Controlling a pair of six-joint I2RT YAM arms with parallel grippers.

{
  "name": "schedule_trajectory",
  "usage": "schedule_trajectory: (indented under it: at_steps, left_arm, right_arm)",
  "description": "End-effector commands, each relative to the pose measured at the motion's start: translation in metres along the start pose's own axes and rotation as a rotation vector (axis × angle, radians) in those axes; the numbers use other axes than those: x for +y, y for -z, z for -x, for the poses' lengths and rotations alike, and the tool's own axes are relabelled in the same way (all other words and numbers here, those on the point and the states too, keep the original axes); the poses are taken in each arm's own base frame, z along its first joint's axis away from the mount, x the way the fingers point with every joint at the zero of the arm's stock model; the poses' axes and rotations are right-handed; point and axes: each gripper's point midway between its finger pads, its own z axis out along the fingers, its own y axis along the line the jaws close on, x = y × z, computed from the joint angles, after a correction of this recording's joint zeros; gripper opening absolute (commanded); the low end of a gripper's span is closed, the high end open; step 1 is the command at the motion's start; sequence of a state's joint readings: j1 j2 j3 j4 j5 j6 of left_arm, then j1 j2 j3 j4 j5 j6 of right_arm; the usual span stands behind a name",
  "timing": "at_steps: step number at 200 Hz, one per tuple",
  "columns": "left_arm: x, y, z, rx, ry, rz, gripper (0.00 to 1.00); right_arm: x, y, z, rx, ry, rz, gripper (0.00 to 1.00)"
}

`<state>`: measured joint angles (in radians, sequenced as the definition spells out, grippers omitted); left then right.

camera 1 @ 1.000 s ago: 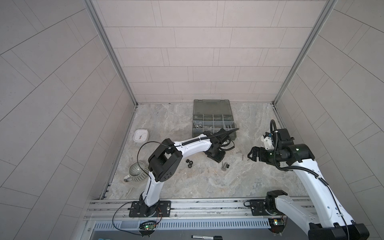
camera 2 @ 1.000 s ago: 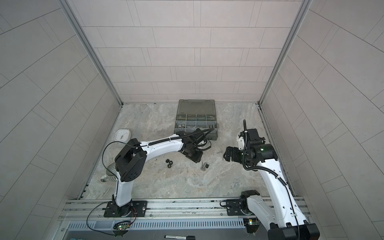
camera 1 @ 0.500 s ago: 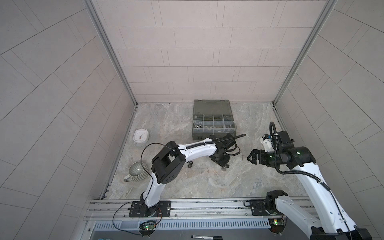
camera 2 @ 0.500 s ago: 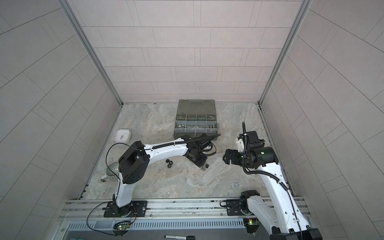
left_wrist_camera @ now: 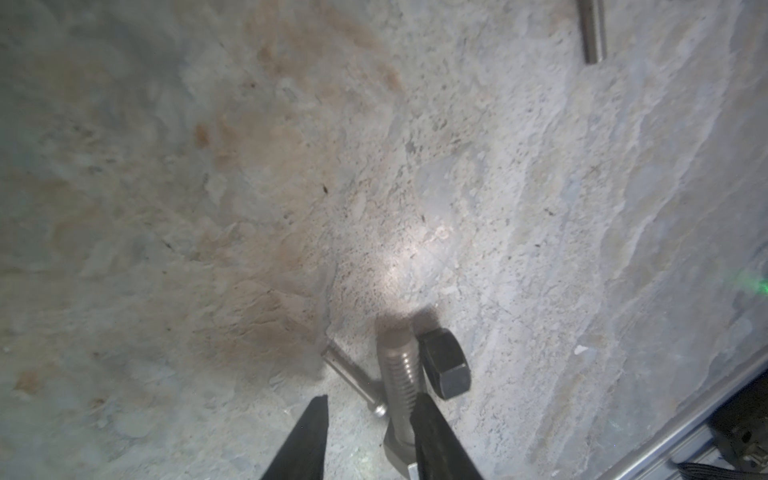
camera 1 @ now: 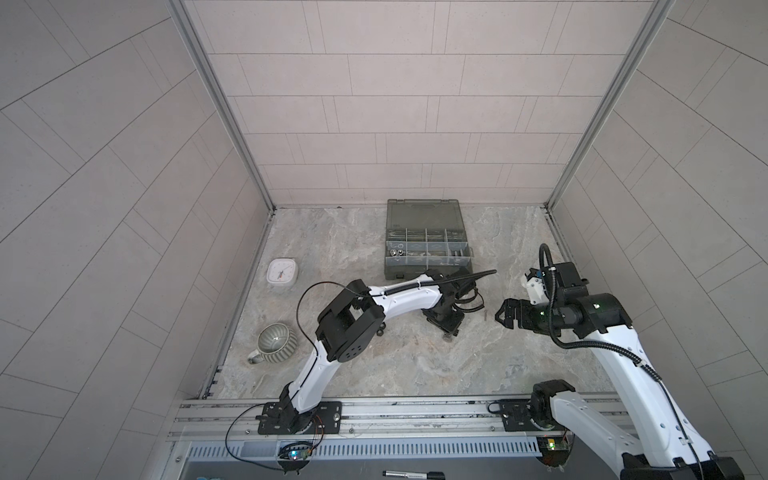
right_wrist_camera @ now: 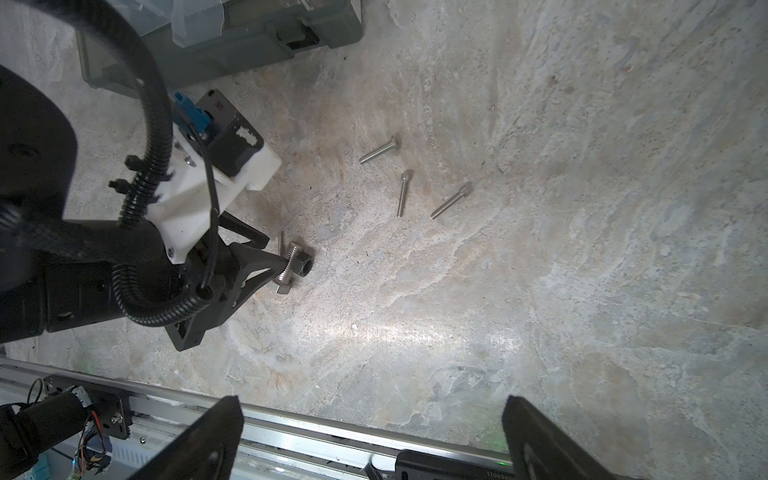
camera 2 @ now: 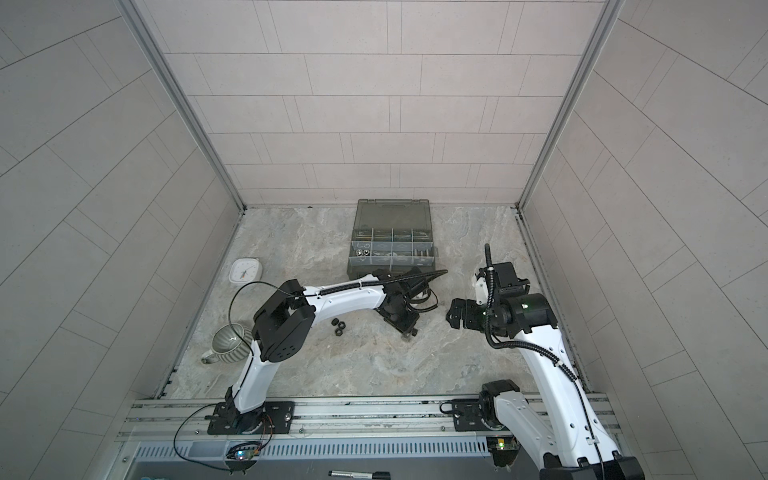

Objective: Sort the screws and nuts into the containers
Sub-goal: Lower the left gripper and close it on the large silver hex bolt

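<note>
Bench: marbled grey stone-pattern bench (camera 1: 415, 374) carries everything; an open translucent grey-green plastic organizer case (camera 1: 424, 216) stands at its rear centre.
Case contents: shiny silver nuts (camera 1: 396, 252) lie in a left-hand compartment of the middle row and silver bolts (camera 1: 459, 251) lie in the right-hand one. The other compartments are too small to read.
Left tool: the left tool (left_wrist_camera: 370, 405) sits low over the bench in front of the case, partly spread and straddling a thick silver hex-head bolt (left_wrist_camera: 399, 365). One finger lies against the shank and the other stands clear, so there is no pinch yet.
Neighbours: a black hexagonal nut (left_wrist_camera: 446, 363) touches the bolt on one side. On the other side a thin silver screw (left_wrist_camera: 353, 376) lies slanted between the fingers, its head against the bolt.
Right tool: the right tool (right_wrist_camera: 372, 401) hangs spread wide and empty, above the bench to the right of that cluster.
Loose stock: three thin silver screws (right_wrist_camera: 403, 193) lie apart from one another near the left tool; three black nuts (camera 2: 338, 326) lie just beside the left arm.
Progress: judged partway. Some nuts and bolts are binned; the thick bolt, four thin screws and four black nuts lie outside the case.
Step in hand: judged to be the pickup of the thick bolt.
Risk: closing may trap the thin screw with the bolt or nudge the black nut aside.
</note>
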<state>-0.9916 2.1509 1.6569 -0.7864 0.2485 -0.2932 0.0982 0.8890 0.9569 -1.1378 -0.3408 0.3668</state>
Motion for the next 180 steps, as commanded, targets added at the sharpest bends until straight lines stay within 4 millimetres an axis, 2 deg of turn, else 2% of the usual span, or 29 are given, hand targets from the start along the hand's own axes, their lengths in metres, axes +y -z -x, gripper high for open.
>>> schedule_trajectory:
  at_steps: [1,61,180]
  left_arm:
    - [-0.005,-0.003,-0.003,0.035,-0.026,-0.005,0.39]
    - [-0.012,-0.008,-0.007,0.069,-0.054,0.009,0.38]
    - [-0.011,-0.022,-0.013,0.145,-0.058,0.011,0.34]
  right_arm:
    - [-0.003,0.003,-0.003,0.007,0.009,-0.019,0.99]
    - [-0.003,0.003,-0.004,0.009,0.012,-0.020,0.99]
    - [-0.004,0.005,-0.004,-0.004,0.009,-0.025,0.99]
